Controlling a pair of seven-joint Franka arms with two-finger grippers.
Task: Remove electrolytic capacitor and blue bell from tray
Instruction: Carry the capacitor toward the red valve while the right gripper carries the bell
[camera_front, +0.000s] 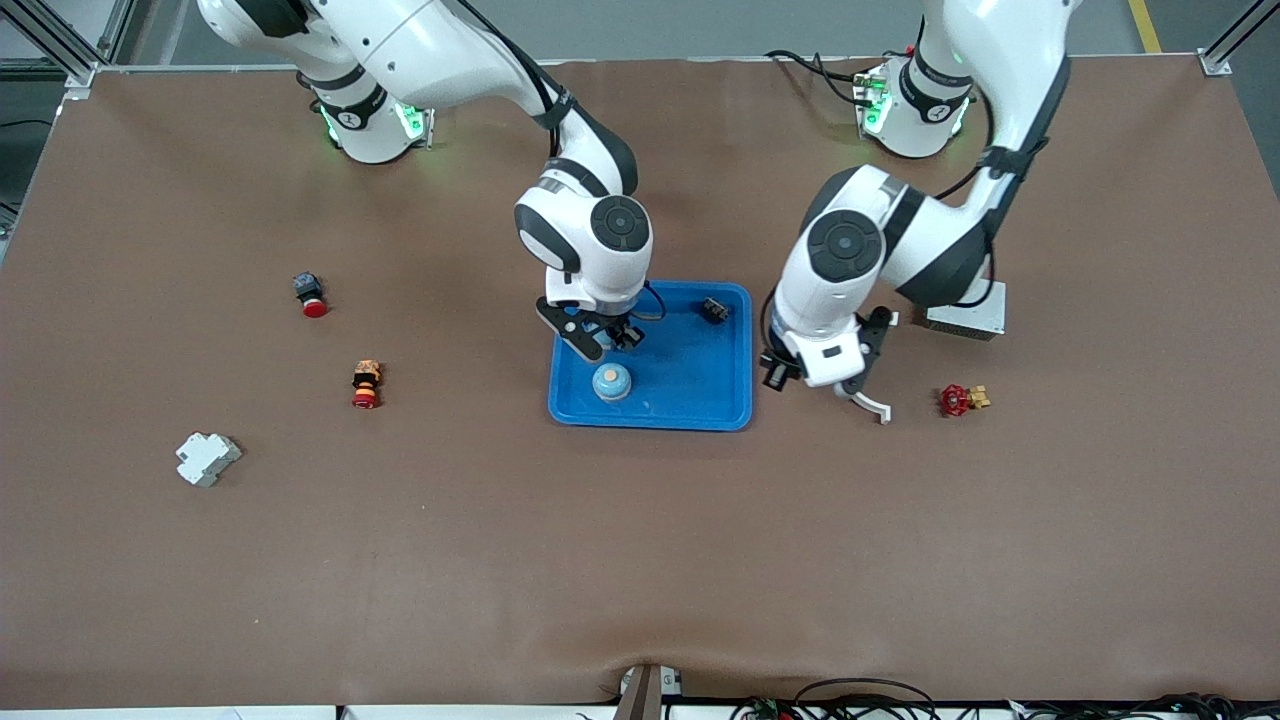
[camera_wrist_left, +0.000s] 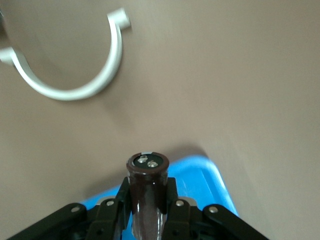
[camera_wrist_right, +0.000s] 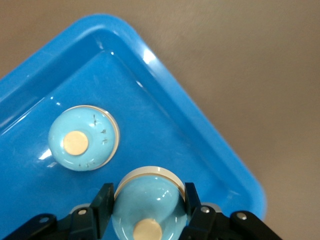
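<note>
Holding capacitor (camera_wrist_left: 147, 192) lengthwise, terminals outward: left gripper (camera_wrist_left: 148, 210) | right gripper (camera_wrist_right: 145, 212) clamps bell (camera_wrist_right: 145, 205)

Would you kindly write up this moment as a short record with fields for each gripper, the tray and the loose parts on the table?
left gripper: shut on capacitor, beside the blue tray, over the table
right gripper: shut on a light-blue bell, over the tray
tray contents: second bell, small black part
white clamp: on the table, beside the left gripper
red valve: toward the left arm's end
</note>
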